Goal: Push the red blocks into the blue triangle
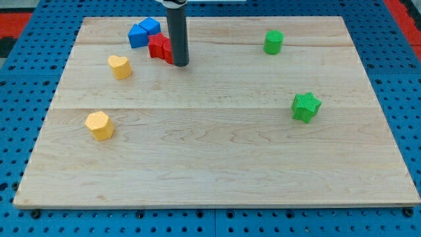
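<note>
The tip (180,64) presses against the red block (159,47) from the view's right, nudging it toward the blue blocks (143,32); the rod has no fingers.

Two yellow blocks (120,66) (99,125) sit at the counter's (217,171) left; a green cylinder (273,42) and green star (306,106) (well apart) at its right.

The arm shows only as a straight dark rod (177,33) coming down from the view's top edge, left of centre. It stands nearly upright, a shade of lean at most. A lighter collar rings it right at the frame's top. My tip (181,64) sits low at the rod's end, down at the desk (217,151) surface, in the upper left part of the view.
</note>
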You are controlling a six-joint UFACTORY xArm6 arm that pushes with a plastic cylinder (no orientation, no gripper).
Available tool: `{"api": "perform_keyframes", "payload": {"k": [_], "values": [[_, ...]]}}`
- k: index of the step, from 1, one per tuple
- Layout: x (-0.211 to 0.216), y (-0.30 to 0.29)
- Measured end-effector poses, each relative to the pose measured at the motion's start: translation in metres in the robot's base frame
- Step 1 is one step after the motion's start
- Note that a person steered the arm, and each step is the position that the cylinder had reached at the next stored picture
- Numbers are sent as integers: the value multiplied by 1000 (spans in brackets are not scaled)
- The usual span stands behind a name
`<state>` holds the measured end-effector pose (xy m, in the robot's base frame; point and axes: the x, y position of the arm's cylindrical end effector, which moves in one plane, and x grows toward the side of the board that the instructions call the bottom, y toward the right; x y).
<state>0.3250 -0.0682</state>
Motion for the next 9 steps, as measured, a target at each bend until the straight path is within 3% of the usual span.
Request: {"api": "perform_keyframes", "payload": {"k": [1, 7, 9], "values": [[-23, -7], [0, 37], [-38, -10]]}}
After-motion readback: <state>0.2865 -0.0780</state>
